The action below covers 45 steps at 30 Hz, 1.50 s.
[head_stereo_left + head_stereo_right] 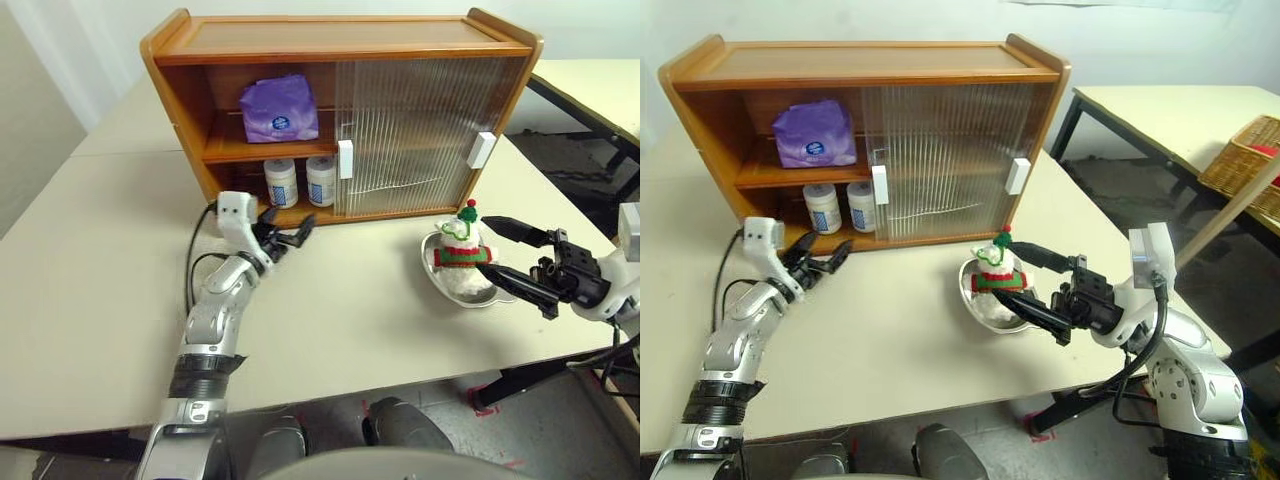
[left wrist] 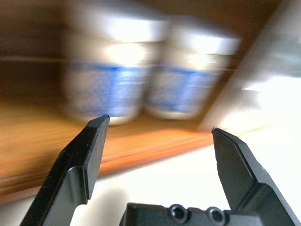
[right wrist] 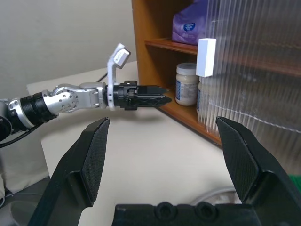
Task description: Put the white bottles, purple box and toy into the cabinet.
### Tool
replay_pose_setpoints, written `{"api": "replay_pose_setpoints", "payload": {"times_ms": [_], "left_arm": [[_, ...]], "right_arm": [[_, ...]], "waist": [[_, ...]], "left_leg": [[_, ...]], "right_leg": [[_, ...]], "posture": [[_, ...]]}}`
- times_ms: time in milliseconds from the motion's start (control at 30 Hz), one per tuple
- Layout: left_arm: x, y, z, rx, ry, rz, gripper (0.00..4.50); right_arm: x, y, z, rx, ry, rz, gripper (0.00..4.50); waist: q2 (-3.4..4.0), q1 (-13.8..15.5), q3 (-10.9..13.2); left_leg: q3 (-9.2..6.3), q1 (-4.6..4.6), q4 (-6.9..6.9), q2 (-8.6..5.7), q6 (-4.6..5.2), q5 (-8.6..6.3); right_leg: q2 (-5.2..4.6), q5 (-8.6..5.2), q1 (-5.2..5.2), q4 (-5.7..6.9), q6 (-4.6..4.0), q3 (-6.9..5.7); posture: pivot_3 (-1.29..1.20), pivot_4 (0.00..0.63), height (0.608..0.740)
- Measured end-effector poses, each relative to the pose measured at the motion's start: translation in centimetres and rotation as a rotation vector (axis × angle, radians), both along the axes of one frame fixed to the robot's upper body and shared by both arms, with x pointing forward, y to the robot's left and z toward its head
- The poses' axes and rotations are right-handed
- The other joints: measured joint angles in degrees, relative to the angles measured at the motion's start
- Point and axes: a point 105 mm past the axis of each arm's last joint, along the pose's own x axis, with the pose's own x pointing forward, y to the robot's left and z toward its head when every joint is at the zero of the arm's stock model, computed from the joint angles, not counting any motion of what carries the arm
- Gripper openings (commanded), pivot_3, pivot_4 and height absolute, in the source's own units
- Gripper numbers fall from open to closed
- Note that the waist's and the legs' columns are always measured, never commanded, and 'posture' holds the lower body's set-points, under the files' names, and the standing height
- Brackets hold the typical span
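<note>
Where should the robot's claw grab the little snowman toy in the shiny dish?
Probably around the toy's soft middle, near the striped scarf, coming from the robot's right side, where the open right claw already waits. It sits upright in the metal dish, so its body stands above the rim, and the hat narrows too much for a sure hold.

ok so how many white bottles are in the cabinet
2, side by side on the lower shelf of the cabinet: one white bottle on the left, the other beside the sliding door. More could be hidden behind the ribbed door.
</note>
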Motion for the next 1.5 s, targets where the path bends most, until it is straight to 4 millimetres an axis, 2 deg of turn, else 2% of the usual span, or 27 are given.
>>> {"api": "replay_pose_setpoints", "payload": {"times_ms": [100, 200, 267, 367, 400, 467, 633, 800, 900, 1067, 1500], "left_arm": [[-1.4, -2.1, 1.3, 0.049, -0.076, -0.247, 2.92], [-2.0, -4.3, 2.1, 0.044, -0.130, -0.383, 1.88], [-2.0, -5.2, 2.3, 0.052, -0.142, -0.425, 1.24], [-0.9, -6.5, 3.0, 0.034, -0.169, -0.403, 0.18], [-0.5, -7.0, 3.4, 0.027, -0.183, -0.392, 0.02], [0.0, -7.9, 4.0, 0.013, -0.212, -0.375, 0.02], [0.5, -9.1, 3.9, 0.013, -0.221, -0.374, 0.02], [1.5, -10.4, 5.1, 0.007, -0.262, -0.370, 0.02], [2.5, -10.1, 5.0, 0.018, -0.259, -0.325, 0.02], [2.9, -9.8, 3.4, 0.036, -0.223, -0.307, 0.02], [3.3, -8.9, 5.1, 0.013, -0.334, -0.220, 0.02]], "right_arm": [[0.1, -0.1, -0.1, -0.005, 0.002, -0.007, 4.50], [0.2, -0.1, -0.1, -0.009, 0.002, -0.011, 4.50], [0.2, -0.1, -0.1, -0.010, 0.001, -0.013, 4.50], [0.1, 0.0, 0.0, -0.013, -0.002, -0.012, 4.50], [0.1, 0.0, 0.0, -0.015, -0.004, -0.014, 4.50], [0.0, 0.0, -0.1, -0.017, -0.001, -0.017, 4.50], [-0.1, 0.0, -0.1, -0.018, 0.000, -0.021, 4.50], [-0.1, -0.1, -0.1, -0.025, 0.000, -0.019, 4.50], [0.0, -0.2, -0.1, -0.027, -0.002, -0.017, 4.50], [-0.2, -0.4, -0.3, -0.027, 0.005, -0.019, 4.50], [-0.3, -0.5, -0.4, -0.032, 0.007, -0.027, 4.50]], "waist": [[0.06, 0.6, 0.0], [0.06, 1.0, 0.0], [0.08, 1.2, 0.0], [0.08, 1.2, 0.0], [0.08, 1.2, 0.0], [0.08, 1.0, 0.0], [0.10, 0.4, -0.1], [0.09, 0.1, -0.1], [0.09, -0.3, -0.1], [0.09, -0.9, -0.1], [0.08, -1.9, 0.0]], "left_leg": [[-0.01, 0.05, -0.01, 0.15, -0.11, -0.11], [0.02, 0.03, 0.01, 0.18, -0.08, -0.15], [0.05, 0.03, 0.01, 0.20, -0.05, -0.17], [0.08, -0.01, 0.04, 0.20, 0.00, -0.20], [0.11, -0.02, 0.05, 0.20, 0.02, -0.21], [0.15, -0.03, 0.05, 0.20, 0.07, -0.24], [0.16, -0.03, 0.05, 0.20, 0.10, -0.26], [0.16, 0.00, 0.11, 0.18, 0.12, -0.25], [0.16, 0.06, 0.11, 0.18, 0.13, -0.26], [0.14, 0.02, 0.10, 0.17, 0.14, -0.27], [0.14, 0.02, 0.13, 0.08, 0.16, -0.28]], "right_leg": [[0.02, 0.08, -0.02, 0.00, -0.30, -0.11], [0.02, 0.08, -0.03, -0.01, -0.32, -0.11], [0.02, 0.07, -0.03, -0.01, -0.30, -0.11], [0.02, 0.02, -0.04, -0.02, -0.21, -0.10], [0.02, -0.01, -0.04, -0.03, -0.17, -0.10], [0.02, -0.25, -0.02, -0.04, 0.24, -0.09], [0.04, -0.35, 0.00, -0.04, 0.43, -0.08], [0.04, -0.36, 0.10, -0.04, 0.52, -0.07], [0.04, -0.36, 0.16, -0.04, 0.54, -0.06], [0.04, -0.40, 0.14, -0.05, 0.59, -0.04], [0.04, -0.45, 0.21, -0.07, 0.66, -0.02]], "posture": [[-0.23, 0.000, 0.740], [-0.23, 0.000, 0.740], [-0.25, 0.000, 0.740], [-0.26, 0.000, 0.740], [-0.27, 0.000, 0.740], [-0.27, 0.000, 0.740], [-0.27, 0.000, 0.740], [-0.27, 0.000, 0.740], [-0.28, 0.000, 0.740], [-0.29, 0.000, 0.740], [-0.29, 0.000, 0.740]]}}
